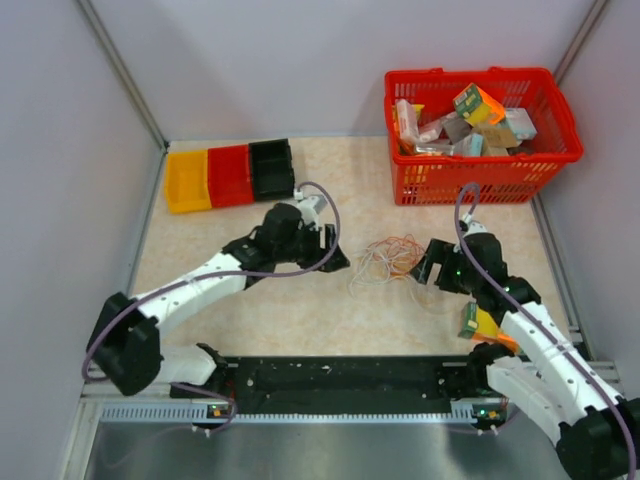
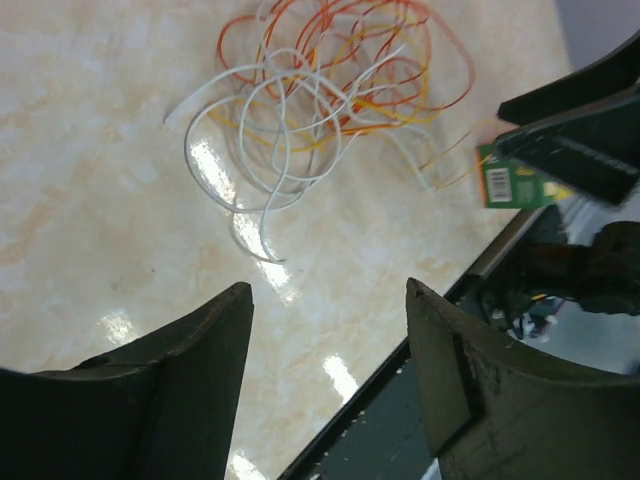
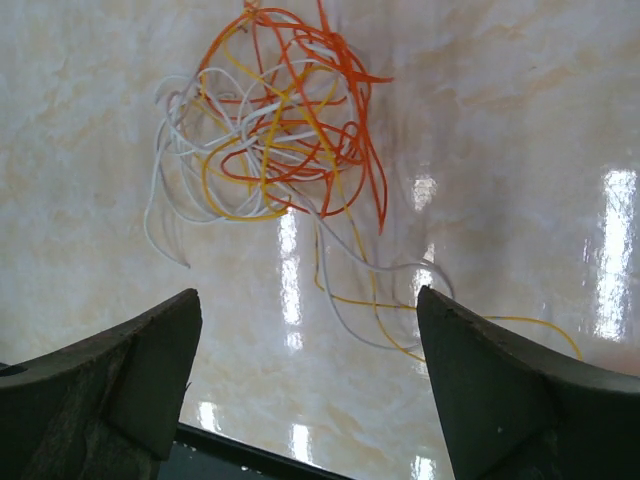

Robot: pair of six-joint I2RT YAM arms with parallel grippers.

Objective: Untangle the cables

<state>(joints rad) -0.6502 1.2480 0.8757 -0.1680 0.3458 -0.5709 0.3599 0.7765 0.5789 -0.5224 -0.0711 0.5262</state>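
The cables (image 1: pixel 385 258) lie in one snarled heap of white, orange, yellow and red loops on the marble table between my two grippers. In the left wrist view the cables (image 2: pixel 330 90) lie ahead of the left gripper (image 2: pixel 330 295), which is open and empty above bare table. In the right wrist view the cables (image 3: pixel 275 120) lie ahead of the right gripper (image 3: pixel 308 300), open and empty, with loose white and yellow strands trailing toward its right finger. In the top view the left gripper (image 1: pixel 335 255) is left of the heap and the right gripper (image 1: pixel 425 270) is right of it.
A red basket (image 1: pixel 480 170) full of packets stands at the back right. Yellow, red and black bins (image 1: pixel 230 175) stand at the back left. A small green and orange box (image 1: pixel 478 322) lies by the right arm. The black rail (image 1: pixel 340 380) runs along the near edge.
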